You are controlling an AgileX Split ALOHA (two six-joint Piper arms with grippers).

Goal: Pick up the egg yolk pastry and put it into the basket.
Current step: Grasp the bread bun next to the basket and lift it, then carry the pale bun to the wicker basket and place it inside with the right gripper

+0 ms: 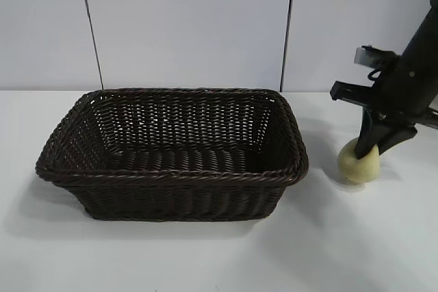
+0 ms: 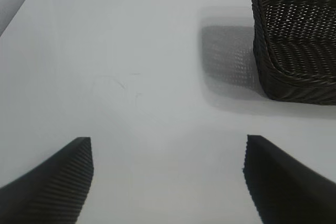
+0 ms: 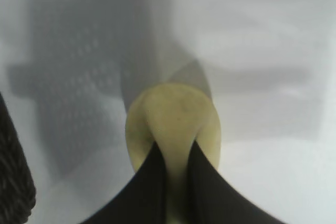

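The right claw [image 3: 177,174] is clenched on the egg yolk pastry [image 3: 176,116], its 2 fingers pinching the raised middle of the bun. Whether the pastry has left the desk [image 1: 356,251] is hard to judge; it seems to rest on it or sit barely above. Just beside the claw, toward the left arm, stands the basket [image 1: 171,177], with nothing in it. So the grasp looks done; lifting, carrying over the rim and letting go remain. The left claw [image 2: 168,182] hangs released above bare desk, the basket well beyond it.

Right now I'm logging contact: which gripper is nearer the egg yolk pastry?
Right. The right gripper pinches the egg yolk pastry; the left gripper hangs beyond the basket, far off.
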